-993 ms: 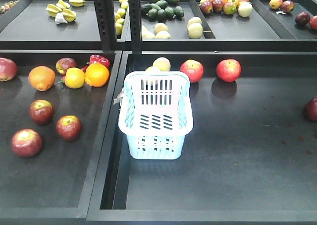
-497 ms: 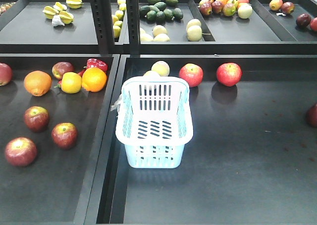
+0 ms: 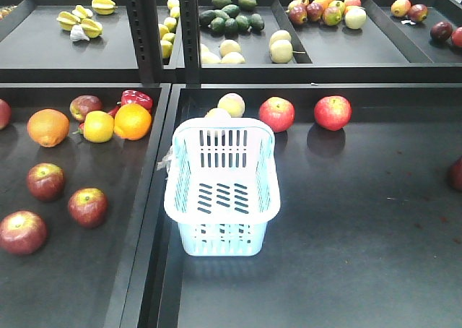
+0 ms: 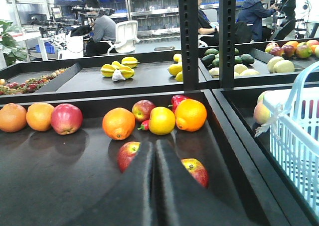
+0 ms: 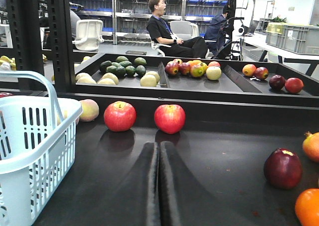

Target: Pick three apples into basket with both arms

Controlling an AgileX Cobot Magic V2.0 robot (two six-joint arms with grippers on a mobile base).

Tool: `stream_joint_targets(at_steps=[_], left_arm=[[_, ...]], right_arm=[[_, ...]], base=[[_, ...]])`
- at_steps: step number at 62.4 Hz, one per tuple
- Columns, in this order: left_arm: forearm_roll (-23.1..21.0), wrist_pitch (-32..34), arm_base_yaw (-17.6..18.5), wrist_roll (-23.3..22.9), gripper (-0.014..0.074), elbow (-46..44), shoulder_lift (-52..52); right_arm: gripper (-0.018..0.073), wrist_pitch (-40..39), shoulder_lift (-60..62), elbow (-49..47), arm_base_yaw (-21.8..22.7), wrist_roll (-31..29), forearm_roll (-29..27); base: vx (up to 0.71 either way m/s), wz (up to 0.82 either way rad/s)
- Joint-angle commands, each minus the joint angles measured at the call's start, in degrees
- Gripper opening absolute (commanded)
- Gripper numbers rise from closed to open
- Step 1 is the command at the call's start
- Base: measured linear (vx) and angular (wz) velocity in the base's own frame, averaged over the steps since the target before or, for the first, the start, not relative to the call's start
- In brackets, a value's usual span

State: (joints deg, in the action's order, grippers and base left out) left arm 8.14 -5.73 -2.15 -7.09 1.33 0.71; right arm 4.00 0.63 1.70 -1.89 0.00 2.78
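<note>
Three dark red apples lie in the left tray: one (image 3: 45,180), one (image 3: 87,206) and one (image 3: 22,232). The pale blue basket (image 3: 220,234) stands in the middle tray with nothing inside. Neither arm shows in the front view. In the left wrist view my left gripper (image 4: 154,147) is shut and empty, low over the left tray. One apple (image 4: 127,154) peeks out to its left and another (image 4: 198,171) to its right; the basket (image 4: 294,146) is at the right. My right gripper (image 5: 159,147) is shut and empty over the middle tray, with the basket (image 5: 30,131) to its left.
Two bright red apples (image 3: 276,114) (image 3: 333,112) and pale fruit (image 3: 231,104) lie behind the basket. Oranges (image 3: 133,121) (image 3: 48,127), a lemon (image 3: 98,126) and a red pepper (image 3: 137,97) sit behind the dark apples. A dark red fruit (image 5: 282,168) lies right of the right gripper. Raised tray edges divide the shelves.
In the front view the whole scene has slid down and to the left, so the camera has shifted. The fruit and the basket keep their places relative to each other.
</note>
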Motion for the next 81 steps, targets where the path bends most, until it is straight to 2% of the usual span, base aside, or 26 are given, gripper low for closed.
stream_joint_targets(at_steps=[1,81], left_arm=[[-0.44,4.27,-0.06,-0.67,-0.0006,1.53,1.28],[-0.44,4.27,-0.06,-0.67,-0.0006,1.53,1.28]], right_arm=[[-0.0003,-4.00,0.50,0.59,0.09,0.00,0.27],[-0.0003,-4.00,0.50,0.59,0.09,0.00,0.22]], base=[[0.05,-0.01],[0.02,-0.01]])
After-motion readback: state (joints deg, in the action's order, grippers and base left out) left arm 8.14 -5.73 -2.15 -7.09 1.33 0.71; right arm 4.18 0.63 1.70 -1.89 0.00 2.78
